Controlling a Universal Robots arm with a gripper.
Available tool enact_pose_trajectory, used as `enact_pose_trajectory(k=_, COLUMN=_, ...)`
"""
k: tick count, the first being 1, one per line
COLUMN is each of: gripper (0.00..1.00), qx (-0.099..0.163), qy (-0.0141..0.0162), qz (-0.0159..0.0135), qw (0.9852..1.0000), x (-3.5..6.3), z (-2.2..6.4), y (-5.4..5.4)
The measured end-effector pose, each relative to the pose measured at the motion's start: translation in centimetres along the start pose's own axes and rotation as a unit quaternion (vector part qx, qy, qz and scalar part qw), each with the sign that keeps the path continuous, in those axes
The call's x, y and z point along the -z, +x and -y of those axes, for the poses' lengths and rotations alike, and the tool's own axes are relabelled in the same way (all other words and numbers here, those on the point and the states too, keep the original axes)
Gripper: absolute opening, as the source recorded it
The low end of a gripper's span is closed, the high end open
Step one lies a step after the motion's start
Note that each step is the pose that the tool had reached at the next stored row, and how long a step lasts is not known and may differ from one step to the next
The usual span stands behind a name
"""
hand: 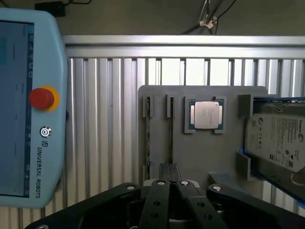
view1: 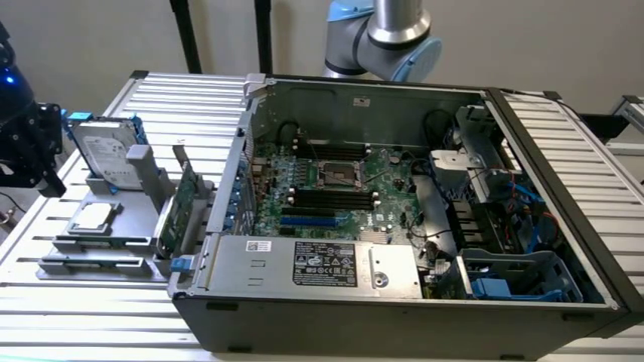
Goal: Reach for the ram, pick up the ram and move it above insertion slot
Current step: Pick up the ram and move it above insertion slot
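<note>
Gripper (hand: 169,168) clenched, fingers pressed together on nothing; its body is cut off by the frame edge. Tips hang over the near edge of the gray fixture (hand: 209,157), close to the ram (hand: 147,138). The ram sits edge-on in its groove, chips hard to make out. Farther on: CPU (hand: 207,115), hard drive (hand: 276,138) partly cut off. Insertion slot (view1: 332,198) lies inside the open PC case (view1: 403,324), well apart from the fixture.

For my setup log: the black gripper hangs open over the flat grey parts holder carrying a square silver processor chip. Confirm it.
Not open: the wrist view shows the black gripper shut, over the flat grey parts holder carrying the square silver processor chip.
</note>
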State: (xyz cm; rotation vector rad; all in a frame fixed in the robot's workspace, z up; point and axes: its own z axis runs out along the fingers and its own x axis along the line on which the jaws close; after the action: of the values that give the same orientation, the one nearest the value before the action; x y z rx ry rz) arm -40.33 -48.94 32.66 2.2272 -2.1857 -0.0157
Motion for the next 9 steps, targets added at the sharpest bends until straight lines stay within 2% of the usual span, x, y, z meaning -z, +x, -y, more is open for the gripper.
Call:
enact_pose_trajectory(k=5, gripper=0.12, qx=0.004, qy=0.0002, qz=-0.0001, qw=1.0, x=-0.01, z=-0.2, y=0.0)
enact_pose_trajectory(k=8, gripper=0.3, qx=0.004, qy=0.0002, qz=-0.0001, qw=1.0, x=-0.02, z=-0.21, y=0.0)
enact_pose_trajectory(k=9, gripper=0.3, qx=0.004, qy=0.0002, qz=-0.0001, qw=1.0, x=-0.02, z=-0.21, y=0.0)
